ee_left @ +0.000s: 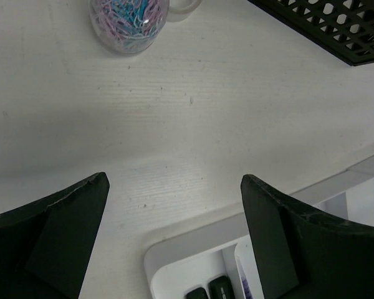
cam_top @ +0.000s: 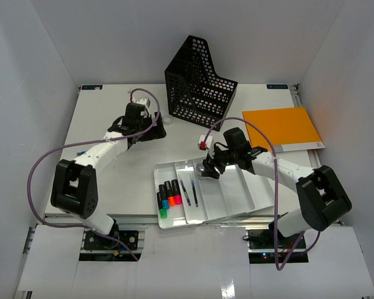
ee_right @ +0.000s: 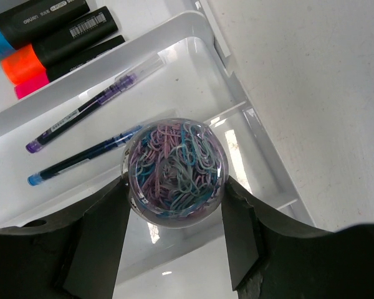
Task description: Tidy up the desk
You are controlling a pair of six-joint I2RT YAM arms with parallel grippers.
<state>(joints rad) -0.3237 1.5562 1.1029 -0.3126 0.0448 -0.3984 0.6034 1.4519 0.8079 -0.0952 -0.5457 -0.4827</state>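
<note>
Above the white compartmented plastic tray, my right fingers, half spread, clamp a clear round tub of coloured paper clips, poised, I judge, to set it inside. Beyond the tray's far edge my left fingers gape wide, empty, over the white counter carrying the tray.

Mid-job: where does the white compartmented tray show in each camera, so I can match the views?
Top external: tray at lower centre, under the right gripper.
Left wrist: bottom right edge, its rounded corner, rim and part of the inside.
Right wrist: fills left and centre, beneath the jar of paper clips.
Shared landmark: the black highlighters in its end compartment, in all three views.
</note>
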